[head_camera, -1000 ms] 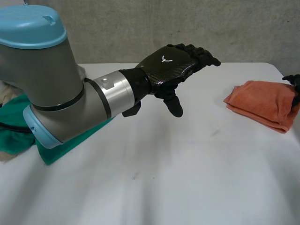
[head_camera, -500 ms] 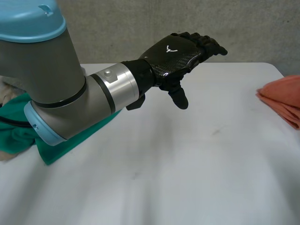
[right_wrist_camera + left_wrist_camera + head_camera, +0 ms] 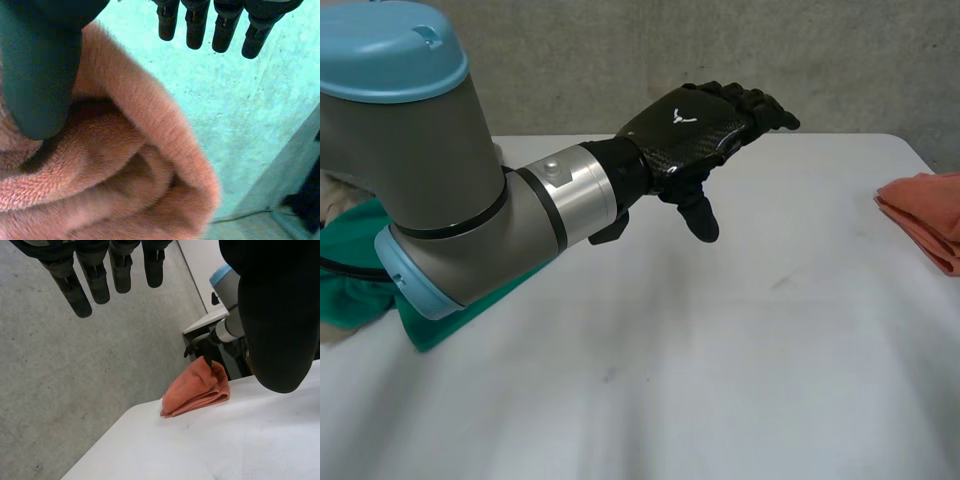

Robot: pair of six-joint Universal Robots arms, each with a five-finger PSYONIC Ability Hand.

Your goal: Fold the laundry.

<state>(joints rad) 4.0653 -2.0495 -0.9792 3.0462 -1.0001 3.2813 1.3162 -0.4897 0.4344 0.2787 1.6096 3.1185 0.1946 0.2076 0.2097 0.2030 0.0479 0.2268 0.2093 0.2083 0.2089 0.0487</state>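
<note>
— One cloth looks done. See the orange folded towel (image 3: 925, 215)? It lies in soft layers at the far right edge of the white table (image 3: 720, 380).

— Which hand is near it?

— The right hand (image 3: 40, 75). Its thumb is tucked into the fold. A fat roll of towel sits between the thumb and the straight fingers (image 3: 222, 30). But it is not holding the towel there.

— And the other hand?

— The left hand (image 3: 685, 125) hangs in the air over the middle of the table, well apart from the towel. Its fingers (image 3: 75, 290) are straight and loose, with the thumb out to the side. It holds nothing.

— So is the job over?

— I do not think so. Look under the left arm (image 3: 440, 200). A crumpled green cloth (image 3: 350, 285) sits at the left edge of the table. It is bunched up, not folded.

— Is that all that is left?

— That is all I can see for sure. The middle of the table is bare, so there is room to spread the green one flat. My guess is that the orange one is already set down, folded. The green one has every fold to go.
</note>
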